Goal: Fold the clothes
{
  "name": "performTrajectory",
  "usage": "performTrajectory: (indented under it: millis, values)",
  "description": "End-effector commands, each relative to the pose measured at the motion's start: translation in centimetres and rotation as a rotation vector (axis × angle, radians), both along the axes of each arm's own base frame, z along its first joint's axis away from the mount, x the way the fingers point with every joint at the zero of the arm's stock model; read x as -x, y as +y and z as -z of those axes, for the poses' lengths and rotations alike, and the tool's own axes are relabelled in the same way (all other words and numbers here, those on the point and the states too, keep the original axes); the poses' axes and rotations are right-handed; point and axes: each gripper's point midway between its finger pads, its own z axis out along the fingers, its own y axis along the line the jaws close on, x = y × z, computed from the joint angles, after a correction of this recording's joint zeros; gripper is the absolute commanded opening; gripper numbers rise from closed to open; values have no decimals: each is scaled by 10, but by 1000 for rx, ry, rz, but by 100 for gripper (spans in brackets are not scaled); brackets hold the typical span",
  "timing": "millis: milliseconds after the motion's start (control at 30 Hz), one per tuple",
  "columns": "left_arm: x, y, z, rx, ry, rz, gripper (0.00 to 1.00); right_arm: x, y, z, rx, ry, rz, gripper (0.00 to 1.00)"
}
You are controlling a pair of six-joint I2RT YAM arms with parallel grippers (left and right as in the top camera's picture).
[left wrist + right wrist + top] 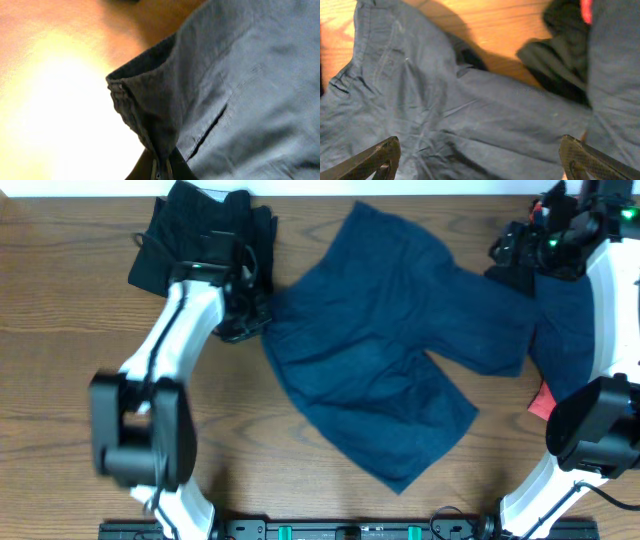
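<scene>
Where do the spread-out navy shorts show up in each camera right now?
Overhead: navy shorts spread across the middle of the picture.
Left wrist: navy shorts fill the right side, waistband edge near centre.
Right wrist: navy shorts cover the left and bottom.
Shared landmark: the wood table beneath them.
</scene>
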Motion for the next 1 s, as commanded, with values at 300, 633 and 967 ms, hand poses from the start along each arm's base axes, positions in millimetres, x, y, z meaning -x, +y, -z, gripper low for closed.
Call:
performTrajectory:
  millis: [300, 633, 967]
  values:
    - [54, 39, -55, -181, 23, -67, 41, 23, 76, 11, 10, 110, -147, 99]
    - [53, 39, -73, -175, -52, -44, 42, 55, 122, 79, 42, 243, -239, 99]
    - [17, 34, -129, -125, -359, -72, 49, 72, 148, 159, 69, 238, -199, 98]
